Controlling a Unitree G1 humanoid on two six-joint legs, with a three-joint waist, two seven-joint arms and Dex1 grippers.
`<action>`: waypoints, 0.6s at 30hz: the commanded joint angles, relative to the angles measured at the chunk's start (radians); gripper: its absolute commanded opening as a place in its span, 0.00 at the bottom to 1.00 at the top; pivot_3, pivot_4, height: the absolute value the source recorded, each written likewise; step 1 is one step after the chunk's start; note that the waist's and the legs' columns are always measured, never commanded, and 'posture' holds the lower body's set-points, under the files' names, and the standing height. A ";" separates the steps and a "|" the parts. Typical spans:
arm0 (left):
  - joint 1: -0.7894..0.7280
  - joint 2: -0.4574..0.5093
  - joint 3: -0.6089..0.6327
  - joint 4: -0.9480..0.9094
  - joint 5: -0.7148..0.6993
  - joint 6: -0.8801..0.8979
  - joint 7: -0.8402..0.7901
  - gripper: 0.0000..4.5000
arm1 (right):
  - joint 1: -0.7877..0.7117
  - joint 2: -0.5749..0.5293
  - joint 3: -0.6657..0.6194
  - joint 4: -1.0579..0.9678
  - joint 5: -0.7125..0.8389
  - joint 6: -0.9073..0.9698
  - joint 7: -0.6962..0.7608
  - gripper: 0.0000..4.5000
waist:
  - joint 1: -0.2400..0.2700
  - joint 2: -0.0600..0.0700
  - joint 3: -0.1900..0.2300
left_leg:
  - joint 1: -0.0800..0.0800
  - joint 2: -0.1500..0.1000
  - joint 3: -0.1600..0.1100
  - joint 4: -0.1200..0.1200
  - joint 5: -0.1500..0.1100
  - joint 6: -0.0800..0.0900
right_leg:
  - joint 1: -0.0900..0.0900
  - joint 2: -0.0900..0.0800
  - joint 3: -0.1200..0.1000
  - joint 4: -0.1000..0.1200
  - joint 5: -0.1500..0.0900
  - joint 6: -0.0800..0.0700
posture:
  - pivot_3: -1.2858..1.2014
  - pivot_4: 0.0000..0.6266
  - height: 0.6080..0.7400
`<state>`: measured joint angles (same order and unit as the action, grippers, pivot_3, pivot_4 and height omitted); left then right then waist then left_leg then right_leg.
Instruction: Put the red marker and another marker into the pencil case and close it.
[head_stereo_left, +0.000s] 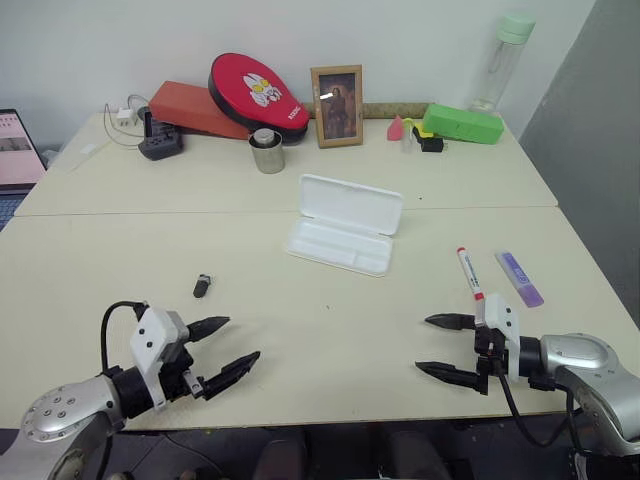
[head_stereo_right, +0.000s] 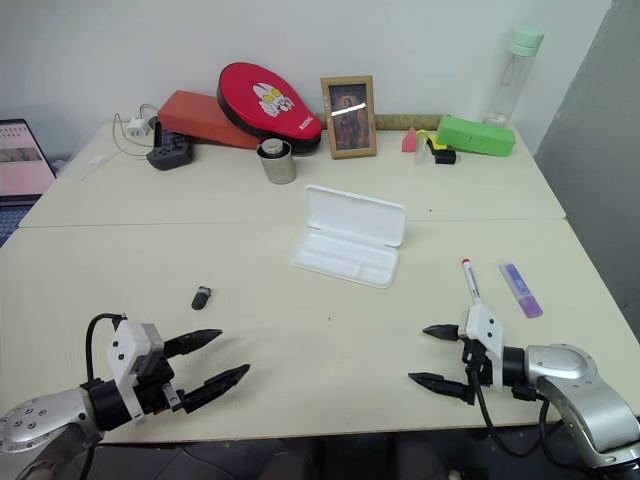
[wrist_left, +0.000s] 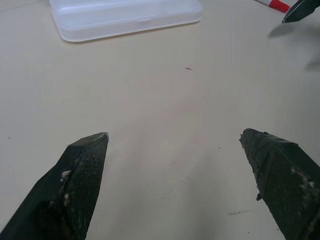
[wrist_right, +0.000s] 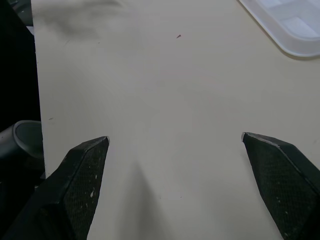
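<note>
The red marker (head_stereo_left: 469, 272) and purple highlighter (head_stereo_left: 520, 278), at lower right, look light, stiff and slippery, best pinched mid-barrel. The pencil case (head_stereo_left: 345, 224) lies open at centre, a thin light shell. Both tools, left (head_stereo_left: 222, 349) and right (head_stereo_left: 441, 346), stand apart and empty; bare table (head_stereo_left: 330, 330) lies between them, its front edge close below.

The open pencil case (head_stereo_left: 345, 224) lies mid-table, the red marker (head_stereo_left: 469, 273) and another marker (head_stereo_left: 520, 278) to its right.

Silver metal forearms with screws, white plastic wrist blocks, looped black cables, and tapered black textured fingers (wrist_left: 75, 190).
</note>
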<state>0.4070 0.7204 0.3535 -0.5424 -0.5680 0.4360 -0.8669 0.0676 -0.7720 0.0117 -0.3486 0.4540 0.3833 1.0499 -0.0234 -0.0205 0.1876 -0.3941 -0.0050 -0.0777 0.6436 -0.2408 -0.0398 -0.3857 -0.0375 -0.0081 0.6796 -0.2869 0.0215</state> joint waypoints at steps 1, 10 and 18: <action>0.000 0.026 0.002 -0.013 -0.007 0.015 -0.020 1.00 | 0.006 -0.019 -0.008 -0.048 0.020 0.004 0.024 0.99 | 0.000 0.000 0.000 | 0.000 0.000 0.000 0.000 0.000 0.000 | 0.000 0.000 0.000 0.000 0.000 0.000 | 0.52 0.24 1.00; 0.045 0.028 -0.001 -0.029 -0.001 0.021 -0.040 1.00 | 0.020 -0.025 -0.001 -0.061 0.022 0.017 0.038 0.99 | 0.000 0.000 0.000 | 0.000 0.000 0.000 0.000 0.000 0.000 | 0.000 0.000 0.000 0.000 0.000 0.000 | 0.52 0.24 1.00; 0.052 0.028 0.007 -0.035 -0.013 0.030 -0.042 1.00 | 0.031 -0.024 0.008 -0.075 0.018 0.028 0.040 0.99 | 0.001 0.000 0.000 | 0.000 0.000 0.000 0.000 0.000 0.000 | 0.000 0.000 0.000 0.000 -0.001 0.001 | 0.52 0.24 1.00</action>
<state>0.4550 0.7383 0.3513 -0.5456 -0.5697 0.4683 -0.9048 0.0957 -0.7849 0.0239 -0.3858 0.4548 0.4051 1.0816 -0.0228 -0.0206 0.1876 -0.3939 -0.0049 -0.0778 0.6436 -0.2408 -0.0398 -0.3854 -0.0375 -0.0082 0.6796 -0.2876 0.0225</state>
